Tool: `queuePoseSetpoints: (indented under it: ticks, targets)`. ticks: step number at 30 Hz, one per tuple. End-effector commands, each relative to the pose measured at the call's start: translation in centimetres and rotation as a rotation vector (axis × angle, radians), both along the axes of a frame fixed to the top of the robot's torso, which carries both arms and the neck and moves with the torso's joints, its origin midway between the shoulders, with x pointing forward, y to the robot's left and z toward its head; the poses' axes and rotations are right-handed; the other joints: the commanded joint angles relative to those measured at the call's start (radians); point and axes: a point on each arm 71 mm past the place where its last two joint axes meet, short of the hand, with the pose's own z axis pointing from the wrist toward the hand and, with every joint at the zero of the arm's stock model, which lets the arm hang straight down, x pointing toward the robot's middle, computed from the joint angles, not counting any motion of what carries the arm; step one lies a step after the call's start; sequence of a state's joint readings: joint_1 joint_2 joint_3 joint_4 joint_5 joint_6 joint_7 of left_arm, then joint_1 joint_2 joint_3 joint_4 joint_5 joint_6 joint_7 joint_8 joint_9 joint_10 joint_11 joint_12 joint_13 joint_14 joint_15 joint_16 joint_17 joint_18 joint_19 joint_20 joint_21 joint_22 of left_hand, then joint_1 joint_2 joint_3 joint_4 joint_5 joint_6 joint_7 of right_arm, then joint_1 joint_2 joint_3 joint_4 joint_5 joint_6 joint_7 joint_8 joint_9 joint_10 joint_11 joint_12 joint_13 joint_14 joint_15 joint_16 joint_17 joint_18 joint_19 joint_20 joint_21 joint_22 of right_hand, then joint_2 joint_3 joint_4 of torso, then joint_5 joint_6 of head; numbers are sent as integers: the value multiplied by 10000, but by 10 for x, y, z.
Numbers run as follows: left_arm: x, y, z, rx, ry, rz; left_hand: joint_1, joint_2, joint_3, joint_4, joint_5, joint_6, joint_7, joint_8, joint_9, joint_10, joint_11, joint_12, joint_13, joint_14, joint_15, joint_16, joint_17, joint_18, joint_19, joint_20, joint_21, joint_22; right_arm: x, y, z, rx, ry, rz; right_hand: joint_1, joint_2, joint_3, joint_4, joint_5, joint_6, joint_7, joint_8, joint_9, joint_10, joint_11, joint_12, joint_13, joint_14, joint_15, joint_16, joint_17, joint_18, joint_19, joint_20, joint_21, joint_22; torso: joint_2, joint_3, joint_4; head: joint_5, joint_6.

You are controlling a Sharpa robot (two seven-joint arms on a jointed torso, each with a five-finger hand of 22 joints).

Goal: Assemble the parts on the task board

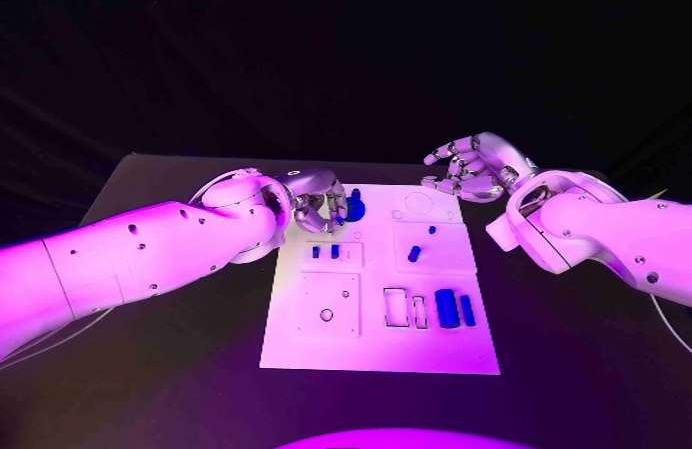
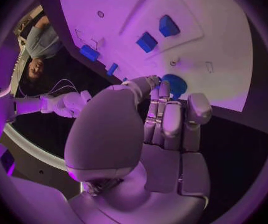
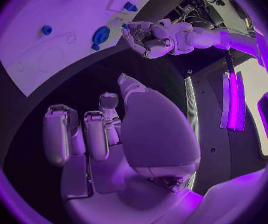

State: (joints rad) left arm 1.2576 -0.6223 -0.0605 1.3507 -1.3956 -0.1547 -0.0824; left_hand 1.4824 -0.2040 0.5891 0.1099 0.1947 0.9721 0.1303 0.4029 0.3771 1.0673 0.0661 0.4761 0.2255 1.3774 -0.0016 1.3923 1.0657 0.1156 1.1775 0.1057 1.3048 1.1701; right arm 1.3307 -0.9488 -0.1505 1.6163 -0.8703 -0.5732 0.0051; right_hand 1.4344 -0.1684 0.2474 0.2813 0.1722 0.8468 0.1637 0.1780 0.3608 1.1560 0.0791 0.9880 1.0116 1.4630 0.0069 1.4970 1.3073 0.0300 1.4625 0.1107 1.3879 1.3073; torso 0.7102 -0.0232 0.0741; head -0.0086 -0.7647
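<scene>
Parts risk: my left hand (image 1: 315, 212) fingertips seem to pinch a small blue piece beside the round blue part (image 1: 355, 207), which could tip off its seat; my right hand (image 1: 473, 167) hovers wide, holding nothing.

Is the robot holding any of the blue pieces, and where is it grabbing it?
The left hand has its fingertips on a small blue piece next to the round blue part; a firm grip cannot be told. The right hand holds nothing.

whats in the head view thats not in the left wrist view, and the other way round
Head view alone: the whole task board with its long blue parts near the robot, and the right hand held open beyond the board's far edge. Left wrist view alone: the left hand's fingertips beside the round blue part, seen close. Both: left hand, round part, two small blue blocks.
</scene>
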Motion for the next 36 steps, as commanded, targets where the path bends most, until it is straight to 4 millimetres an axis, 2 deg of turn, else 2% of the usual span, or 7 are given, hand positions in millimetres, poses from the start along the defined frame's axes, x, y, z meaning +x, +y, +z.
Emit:
queuePoseSetpoints:
  ticks: [1,7,11,16,36]
  targets:
    - [0,4,0,-110,254,86,-96,18,-10,-71,53,63,20,-13,-8,70,-16,-63,-17,52,16,17,-15,-77,38,11,49,-7,0,1,0,-35,-60,124,-9,-53,60,19,60,12,21,38,-10,-14,-20,-35,-10,697,-64,-46,1263,141,222,-68,-46,1440,-29,-17,34,-32,-35]
    - [2,14,-4,99,525,264,-106,14,-11,-73,53,66,20,-19,-9,75,-16,-72,-18,51,17,15,-22,-79,45,11,54,1,-1,0,-1,-43,-22,113,-9,-53,60,19,60,12,21,38,-10,-14,-20,-35,-10,697,-64,-46,1263,141,222,-68,-46,1440,-26,-7,36,-11,-45]
    - [2,16,-7,159,644,296,-118,9,-13,-74,52,70,20,-26,-10,79,-16,-84,-20,48,19,12,-32,-77,35,13,48,-7,-1,0,-2,-42,-15,119,-9,-53,60,19,60,12,21,38,-10,-14,-20,-35,-10,697,-64,-46,1263,141,222,-68,-46,1440,-18,-13,36,-4,-56]
    - [2,15,-12,235,743,281,-118,9,-13,-74,52,70,20,-26,-10,79,-16,-84,-20,48,19,12,-32,-77,35,13,48,-7,-1,1,-2,-40,-12,124,-9,-53,60,19,60,12,21,38,-10,-14,-20,-35,-10,697,-64,-46,1263,141,222,-68,-46,1440,-2,-12,13,33,-72]
    - [2,10,-22,280,948,250,-136,0,-12,-83,50,75,18,-44,-13,91,-16,-111,-23,40,19,3,-55,-79,37,15,50,-1,-1,1,-2,-33,-12,132,-9,-53,60,19,60,12,21,38,-10,-14,-20,-35,-10,697,-64,-46,1263,141,222,-68,-46,1440,-2,-3,9,25,-124]
